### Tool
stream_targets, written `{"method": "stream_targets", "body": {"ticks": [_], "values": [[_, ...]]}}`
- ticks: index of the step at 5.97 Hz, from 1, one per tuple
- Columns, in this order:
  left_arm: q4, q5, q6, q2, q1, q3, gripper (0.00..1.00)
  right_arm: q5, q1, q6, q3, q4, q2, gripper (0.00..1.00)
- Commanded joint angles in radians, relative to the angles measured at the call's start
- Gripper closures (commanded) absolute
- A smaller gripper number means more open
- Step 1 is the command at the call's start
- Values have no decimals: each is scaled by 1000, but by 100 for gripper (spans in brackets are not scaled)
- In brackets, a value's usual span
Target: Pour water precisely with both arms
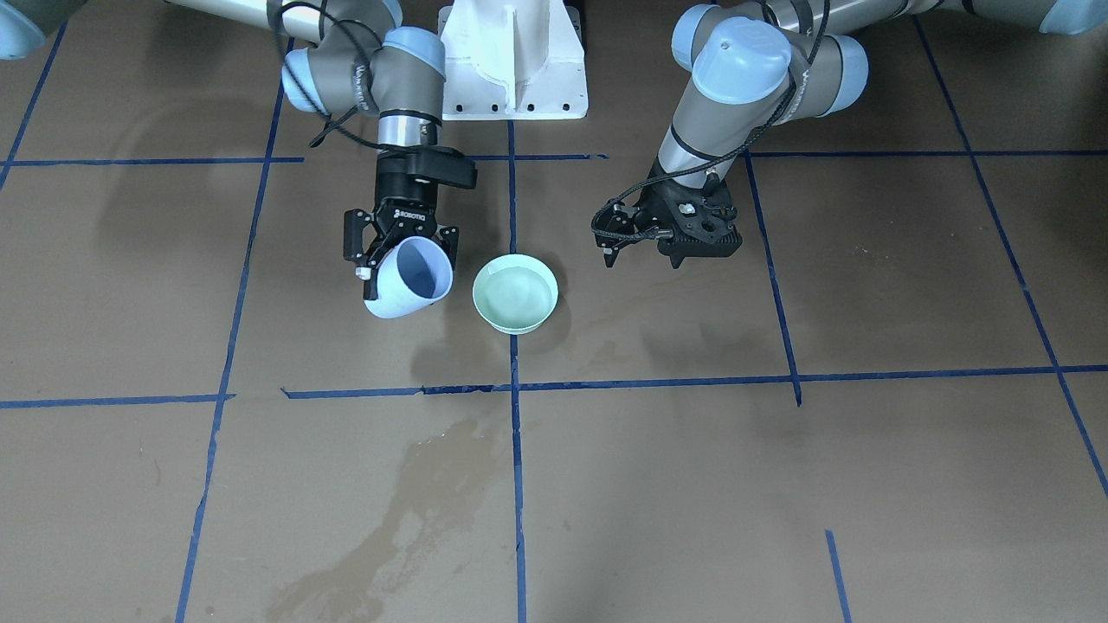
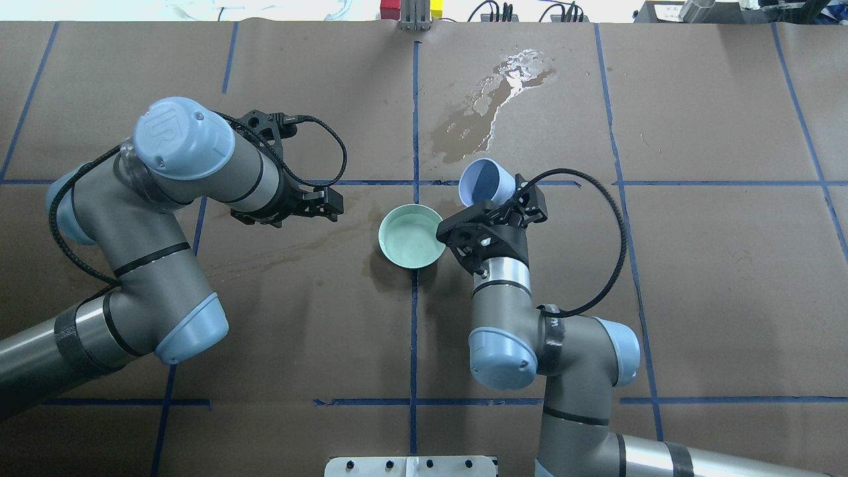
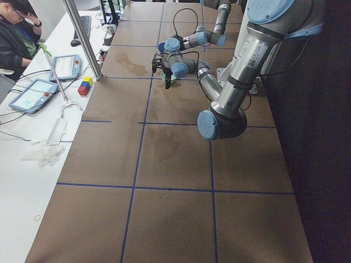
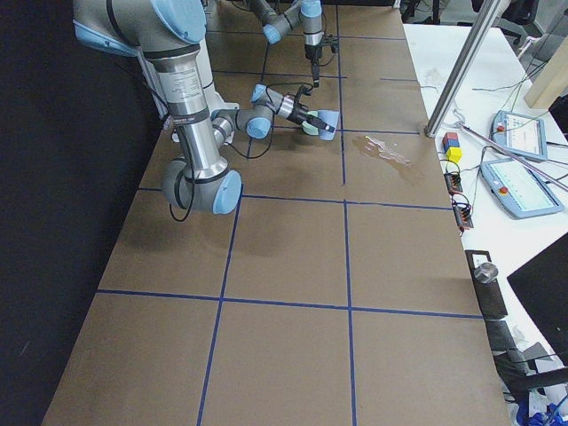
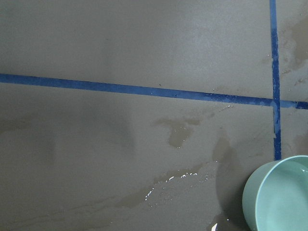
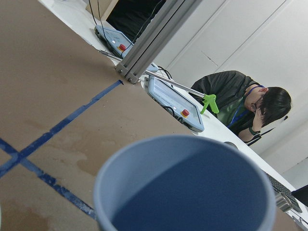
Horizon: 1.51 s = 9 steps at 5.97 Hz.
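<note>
right gripper (image 1: 402,251) grips cup (image 1: 409,284), axis slanted, mouth tipped toward bowl (image 1: 477,296) of water (image 1: 515,294) | cup beside rim, apart | left gripper (image 2: 331,203): open, empty | table (image 1: 866,285) edges far

The bowl (image 2: 384,228) sits mid-desk (image 2: 695,278) with water (image 2: 412,240) in it. Just right of it and slightly farther, the cup (image 2: 485,182) hangs tilted in the right claw (image 1: 405,251). The left claw (image 2: 329,203) hangs left of the bowl, apart. A spill (image 2: 487,106) lies far beyond the cup.
</note>
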Motion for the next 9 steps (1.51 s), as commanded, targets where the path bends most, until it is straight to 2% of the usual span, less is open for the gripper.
{"method": "stream_targets", "body": {"ticks": [1, 4, 7, 9], "values": [[0, 0, 0, 0, 1, -1, 0, -61, -21, -64, -2, -129, 22, 100], [2, -2, 0, 0, -1, -13, 0, -175, -37, -316, -73, -159, 76, 100], [2, -2, 2, 2, -1, -15, 0, -228, -40, -515, -107, -159, 95, 100], [2, -2, 2, 2, -1, -15, 0, -232, -40, -606, -107, -159, 95, 100]]}}
